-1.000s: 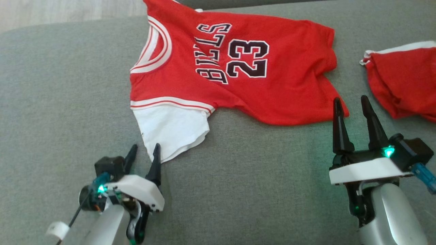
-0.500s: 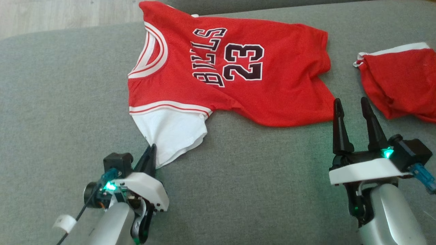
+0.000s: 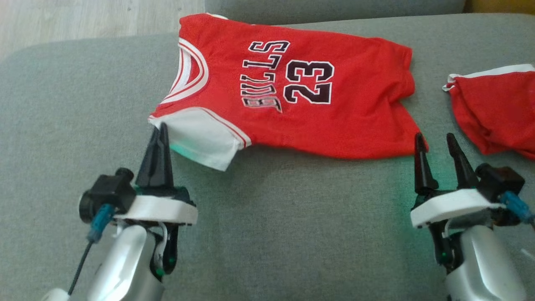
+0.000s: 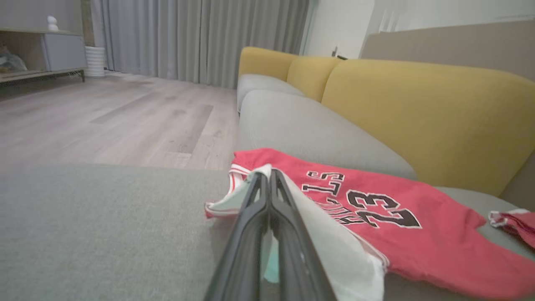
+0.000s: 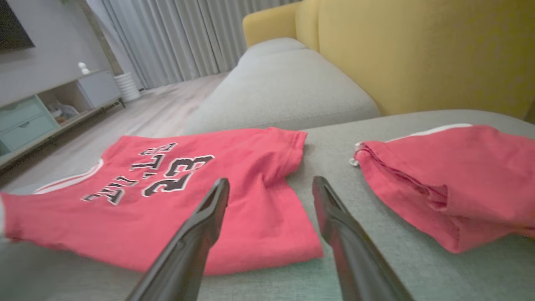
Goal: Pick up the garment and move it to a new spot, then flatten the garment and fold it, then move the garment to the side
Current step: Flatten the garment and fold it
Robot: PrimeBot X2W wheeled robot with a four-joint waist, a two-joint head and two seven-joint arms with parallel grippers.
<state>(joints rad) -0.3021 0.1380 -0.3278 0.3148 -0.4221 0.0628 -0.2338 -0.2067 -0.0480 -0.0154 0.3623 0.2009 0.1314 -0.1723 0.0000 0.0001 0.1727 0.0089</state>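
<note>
A red jersey [image 3: 334, 113] printed "BULLS 23" lies spread on the grey sofa seat [image 3: 292, 217], collar to the left. Its white sleeve [image 3: 205, 140] is raised off the cushion at its near-left corner, and my left gripper [image 3: 161, 127] is shut on that sleeve's edge. In the left wrist view the left gripper [image 4: 267, 175] pinches the white sleeve [image 4: 338, 251], with the jersey [image 4: 397, 217] stretching away to the right. My right gripper [image 3: 435, 138] stands open at the jersey's near-right hem corner. Only its left tip is at the jersey [image 5: 188, 200], holding nothing.
A second red garment with white trim [image 3: 497, 113] lies crumpled at the right, close to the right gripper; it shows as the red garment [image 5: 455, 179] in the right wrist view. Yellow backrest [image 4: 418, 108] lies behind the seat. Wooden floor [image 4: 104, 117] lies beyond the seat's left edge.
My left gripper shut on the tip of the white sleeve, then carried it up and a little forward, raising the sleeve off the cushion. The right gripper has stayed open and begun to move down.
</note>
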